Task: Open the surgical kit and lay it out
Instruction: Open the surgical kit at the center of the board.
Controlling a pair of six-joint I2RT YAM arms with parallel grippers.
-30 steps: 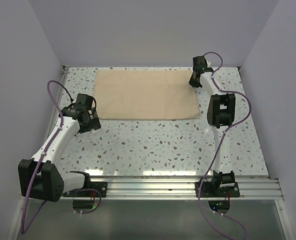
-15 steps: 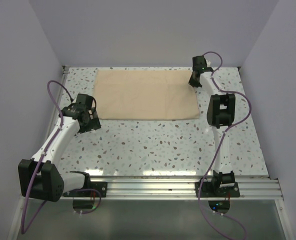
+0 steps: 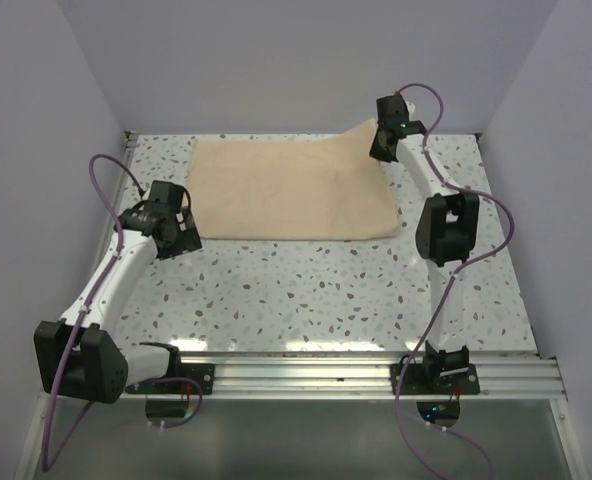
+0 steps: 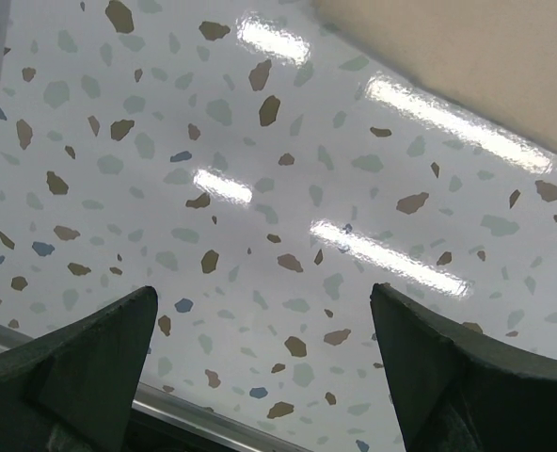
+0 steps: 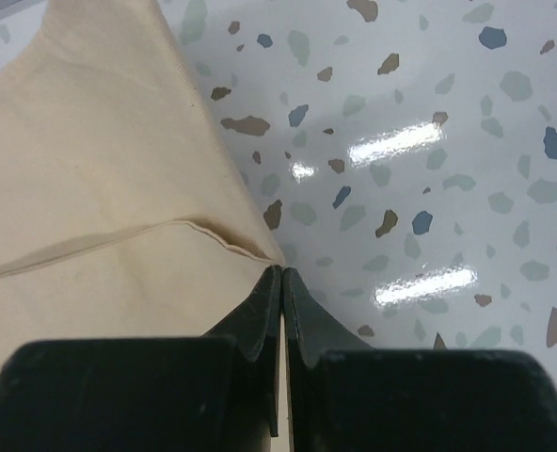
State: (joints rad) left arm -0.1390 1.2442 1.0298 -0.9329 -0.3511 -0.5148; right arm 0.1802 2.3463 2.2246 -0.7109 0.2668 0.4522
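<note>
My right tool point(image 5: 281, 273) is clenched on the far right corner of the large tan cloth wrap point(image 3: 286, 190), holding it raised; the rest lies flat on the far half of the speckled white bench point(image 3: 306, 290). My left tool point(image 4: 264, 311) hangs released, jaws wide, beside the wrap's near left corner.

A beige cloth wrap point(image 3: 291, 190) is seen spread flat over the far half of the speckled tabletop point(image 3: 316, 290). Its far right corner is raised off the surface and is gripped there by the right gripper point(image 3: 379, 140), whose arm is stretched toward the far edge. The left gripper point(image 3: 181, 232) is held just beside the wrap's near left corner, over bare tabletop. Purple cables point(image 3: 101, 170) are looped along both arms.
</note>
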